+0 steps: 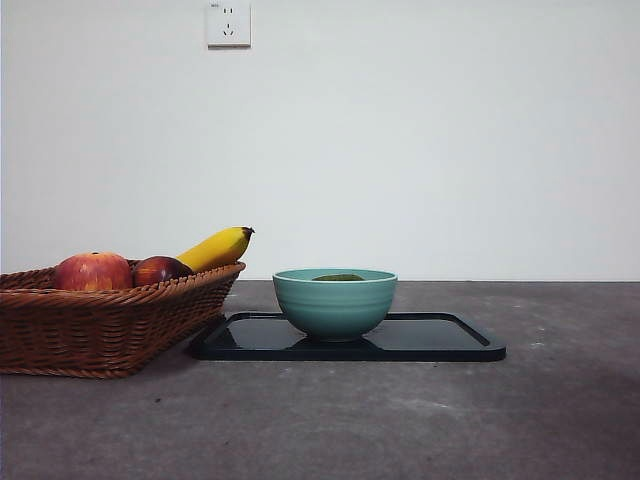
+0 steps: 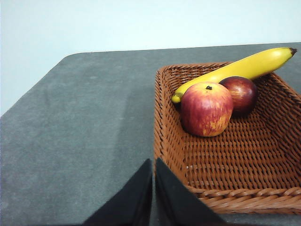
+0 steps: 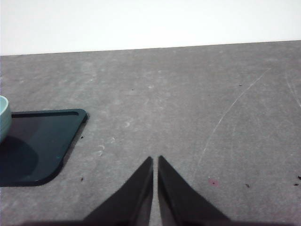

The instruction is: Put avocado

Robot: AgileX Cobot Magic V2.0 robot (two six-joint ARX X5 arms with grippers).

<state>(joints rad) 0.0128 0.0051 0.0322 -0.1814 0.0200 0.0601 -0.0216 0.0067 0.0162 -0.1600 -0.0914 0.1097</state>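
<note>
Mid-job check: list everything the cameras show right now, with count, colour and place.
avocado: one, dull green, inside the bowl, only its top showing above the rim
bowl: one, teal, standing on the tray
tray: one, black, flat on the table beside the basket
basket: one, brown wicker, on the table at the front view's left
red-yellow apple: one, in the basket
dark red apple: one, in the basket, touching the other apple
banana: one, yellow, leaning on the basket's rim behind the apples
table: one, grey
wall socket: one, white, on the wall
left pincer: black, shut, empty, beside the basket
right pincer: black, shut, empty, over bare table beside the tray
</note>
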